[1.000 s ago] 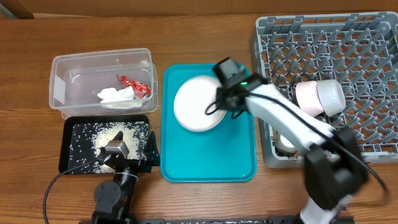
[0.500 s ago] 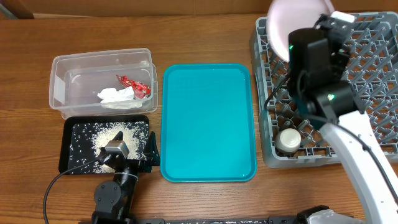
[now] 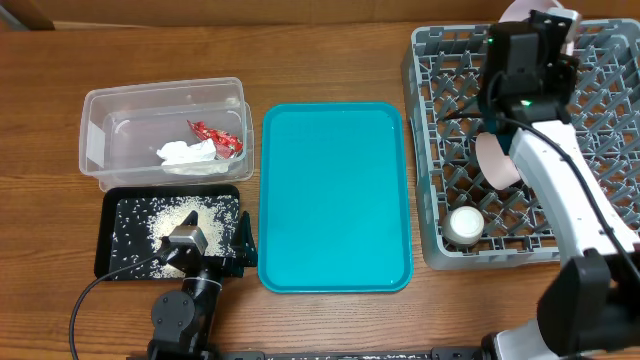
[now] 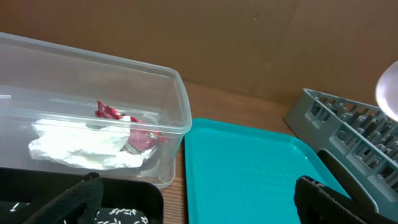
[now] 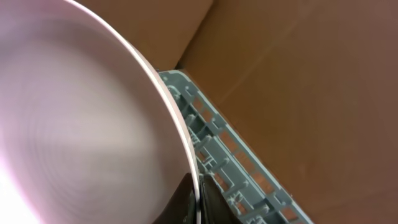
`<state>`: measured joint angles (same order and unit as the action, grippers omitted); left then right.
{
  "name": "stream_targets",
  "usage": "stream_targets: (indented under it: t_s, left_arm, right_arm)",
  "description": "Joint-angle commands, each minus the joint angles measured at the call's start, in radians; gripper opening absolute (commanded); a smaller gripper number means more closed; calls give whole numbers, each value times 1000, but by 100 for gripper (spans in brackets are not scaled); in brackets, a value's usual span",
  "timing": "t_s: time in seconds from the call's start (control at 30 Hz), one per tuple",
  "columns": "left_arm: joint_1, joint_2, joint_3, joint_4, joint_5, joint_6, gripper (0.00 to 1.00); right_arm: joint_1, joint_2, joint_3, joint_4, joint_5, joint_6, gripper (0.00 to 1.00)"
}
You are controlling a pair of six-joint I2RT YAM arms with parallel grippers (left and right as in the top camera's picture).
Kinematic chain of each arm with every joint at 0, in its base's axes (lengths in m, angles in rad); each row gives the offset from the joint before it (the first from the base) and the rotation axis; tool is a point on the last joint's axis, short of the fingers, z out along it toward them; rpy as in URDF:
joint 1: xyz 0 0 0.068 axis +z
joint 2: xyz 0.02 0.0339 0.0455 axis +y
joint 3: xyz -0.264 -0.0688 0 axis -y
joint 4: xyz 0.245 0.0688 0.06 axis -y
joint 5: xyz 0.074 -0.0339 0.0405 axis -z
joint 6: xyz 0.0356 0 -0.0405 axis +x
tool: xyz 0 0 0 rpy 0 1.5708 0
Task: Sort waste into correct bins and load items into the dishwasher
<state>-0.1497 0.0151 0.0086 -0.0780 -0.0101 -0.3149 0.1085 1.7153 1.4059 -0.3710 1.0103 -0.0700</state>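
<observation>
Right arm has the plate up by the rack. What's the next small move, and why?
Probably lower the plate edge-first between the pegs of the rack. The right gripper pinches its rim above the rack's far edge, and it is not yet seated.
</observation>
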Motion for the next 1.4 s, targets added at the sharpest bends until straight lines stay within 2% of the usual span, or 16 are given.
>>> stream_targets:
  t_s: [0.0, 0.1, 0.33, 0.4, 0.43, 0.47, 0.57, 0.77, 0.93, 1.0, 1.13, 1.2, 1.37]
  left_arm:
    - [5, -10, -4, 1, 11, -11, 100]
    - [5, -10, -4, 1, 11, -11, 100]
    - [5, -10, -4, 1, 10, -11, 100]
    - [5, -10, -4, 1, 11, -11, 100]
    - [5, -10, -4, 1, 11, -11, 100]
    - [5, -10, -4, 1, 10, -11, 100]
    - [5, -10, -4, 1, 10, -11, 100]
    - [5, -10, -4, 1, 10, -11, 100]
    - [5, -10, -4, 1, 10, -11, 100]
    - [5, -10, -4, 1, 10, -11, 100]
    - [5, -10, -4, 1, 11, -11, 100]
    - [5, -10, -4, 1, 11, -11, 100]
    - [5, -10, -4, 1, 10, -11, 100]
  right_arm:
    - [10, 45, 3, 47, 22, -127, 4]
    - [13, 82, 3, 60, 22, -174, 4]
    - [14, 114, 3, 71, 24, -174, 5]
    - [16, 113, 3, 77, 53, -174, 17]
    - [21, 110, 3, 84, 82, -174, 34]
    - [27, 106, 3, 93, 108, -174, 43]
    - [57, 71, 4, 117, 156, -174, 60]
    - [198, -76, 4, 91, 156, -172, 75]
    - [392, -214, 4, -131, 110, -92, 84]
    - [490, -273, 4, -277, 6, 11, 86]
    - [659, -385, 4, -504, -388, 230, 92]
    - [708, -430, 4, -543, -543, 307, 100]
    - [767, -536, 3, -566, -861, 336, 100]
